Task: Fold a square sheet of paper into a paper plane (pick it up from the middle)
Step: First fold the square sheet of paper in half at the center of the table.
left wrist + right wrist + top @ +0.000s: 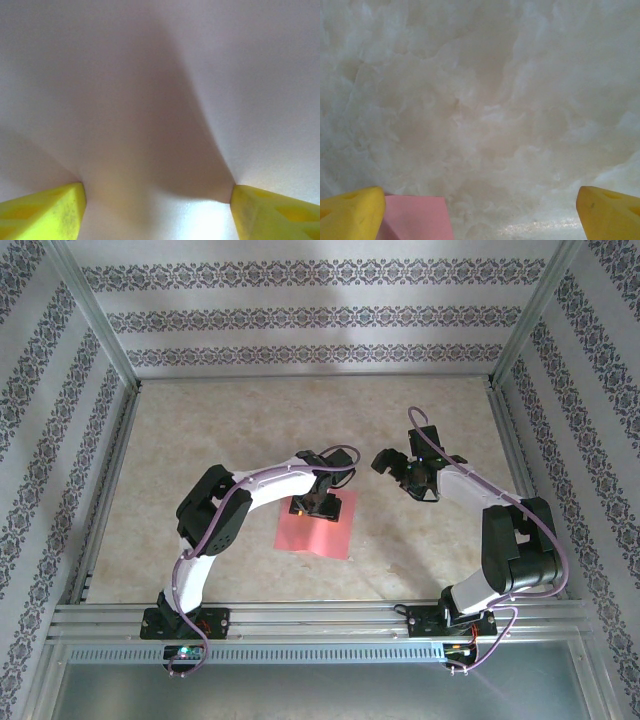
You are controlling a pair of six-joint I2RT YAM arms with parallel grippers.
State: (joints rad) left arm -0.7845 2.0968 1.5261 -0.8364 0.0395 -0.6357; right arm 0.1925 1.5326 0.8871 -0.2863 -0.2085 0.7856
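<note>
Left end effector [157, 189] on paper [316, 531], edges exposed

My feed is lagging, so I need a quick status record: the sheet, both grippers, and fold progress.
sheet: square sheet of paper, pink, lying on the table
left gripper: left gripper over the sheet's far half, fingers apart with tips on the paper, which appears to hump up between them
right gripper: right gripper open, holding nothing, above bare table to the right of the sheet; a sheet corner lies by one fingertip
fold progress: no crease visible yet
</note>
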